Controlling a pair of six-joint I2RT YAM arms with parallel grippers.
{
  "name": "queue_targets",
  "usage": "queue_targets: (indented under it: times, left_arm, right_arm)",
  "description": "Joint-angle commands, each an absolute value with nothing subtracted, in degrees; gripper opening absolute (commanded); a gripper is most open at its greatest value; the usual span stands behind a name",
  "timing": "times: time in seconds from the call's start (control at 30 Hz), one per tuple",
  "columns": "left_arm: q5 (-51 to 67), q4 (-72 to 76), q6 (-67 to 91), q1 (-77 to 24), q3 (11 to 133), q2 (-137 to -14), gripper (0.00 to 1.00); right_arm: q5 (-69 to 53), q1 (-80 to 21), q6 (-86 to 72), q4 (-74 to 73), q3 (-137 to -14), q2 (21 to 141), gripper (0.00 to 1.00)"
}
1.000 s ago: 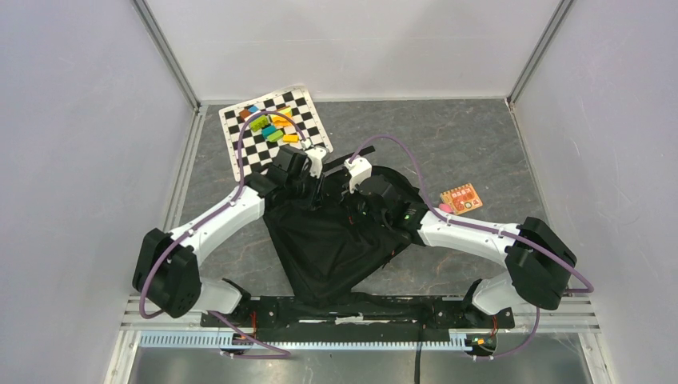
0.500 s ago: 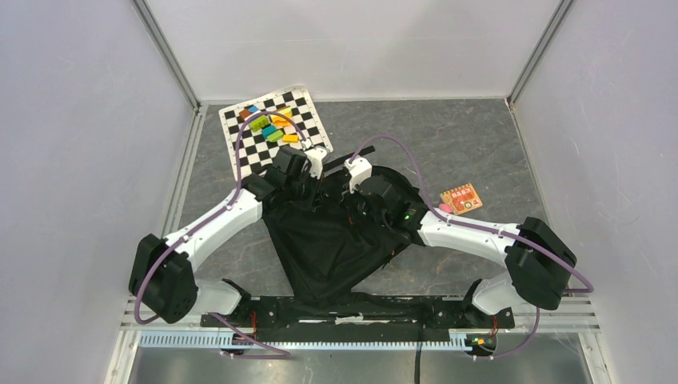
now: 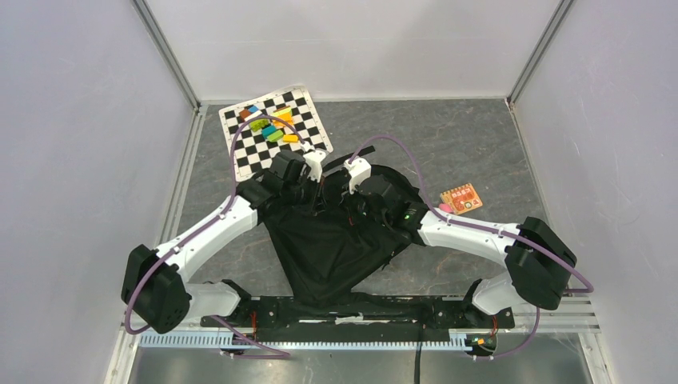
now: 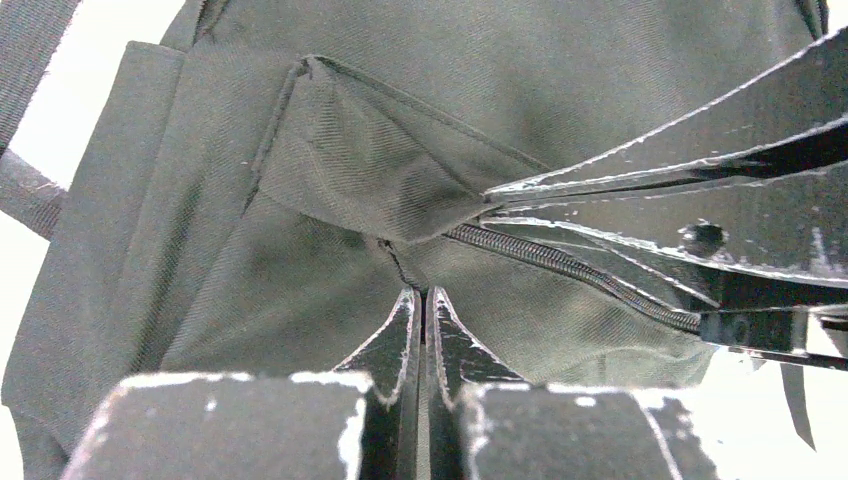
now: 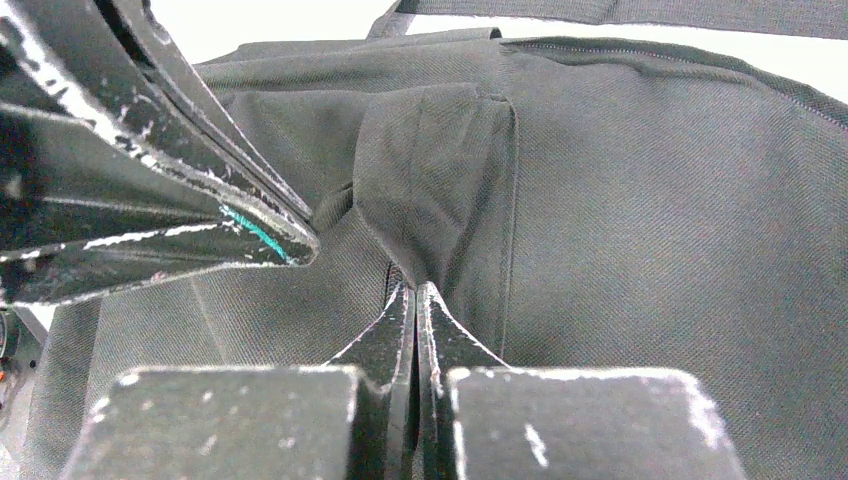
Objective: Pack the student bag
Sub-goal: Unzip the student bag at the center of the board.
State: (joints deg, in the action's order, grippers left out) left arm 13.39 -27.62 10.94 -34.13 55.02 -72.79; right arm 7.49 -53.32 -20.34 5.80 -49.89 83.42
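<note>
The student bag (image 3: 336, 240), black and soft, lies in the middle of the table with a strap (image 3: 344, 157) trailing off behind it. Both grippers meet at its far top edge. My left gripper (image 3: 313, 190) is shut, its tips (image 4: 422, 292) pinching a thin dark tab at the end of the zip (image 4: 570, 265). My right gripper (image 3: 350, 192) is shut on a raised fold of the bag's fabric (image 5: 435, 180), tips (image 5: 412, 288) at the fold's base. Each wrist view shows the other gripper's fingers (image 4: 660, 190) (image 5: 190, 190) close by. The bag's inside is hidden.
A checkered mat (image 3: 248, 156) with several small coloured blocks (image 3: 272, 126) lies at the back left, just beyond the left gripper. An orange card (image 3: 462, 197) and a small pink piece (image 3: 445, 207) lie to the right of the bag. Walls enclose the table.
The left arm's elbow and shoulder have swung left and toward the near edge; its gripper has risen slightly at the bag's edge. The right arm has not moved.
</note>
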Motion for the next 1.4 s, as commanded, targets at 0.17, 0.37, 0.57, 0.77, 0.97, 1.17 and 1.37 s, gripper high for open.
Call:
queue_targets:
  times: [0.17,0.37,0.57,0.77,0.97,1.17,1.37]
  left_arm:
    - [8.9,-28.4,14.6,-40.0,54.2,-71.7,0.02]
    - [3.6,-27.6,17.9,-44.8,54.5,-73.3,0.02]
    - [-5.1,-27.2,24.0,-45.8,53.5,-73.0,0.02]
    - [-3.1,-21.9,27.4,-45.8,49.3,-70.3,0.02]
    - [-5.1,-21.2,28.5,-45.8,47.5,-68.2,0.02]
    - [-6.4,-22.8,28.4,-45.8,47.8,-68.8,0.02]
    - [-6.5,-22.9,28.9,-45.8,47.6,-68.4,0.02]
  right_arm:
    - [7.0,-52.4,-20.1,6.5,-52.6,84.1,0.0]
    - [8.2,-52.4,-19.9,6.3,-52.1,82.7,0.0]
    - [9.4,-52.3,-19.7,6.5,-51.7,81.2,0.0]
    - [6.4,-49.5,-19.0,6.3,-52.3,81.0,0.23]
    - [-0.6,-45.8,-15.1,5.8,-57.7,84.5,0.45]
    - [-9.6,-44.3,-12.8,5.4,-64.8,92.0,0.57]
    - [-12.8,-44.0,-12.8,4.8,-69.2,98.3,0.64]
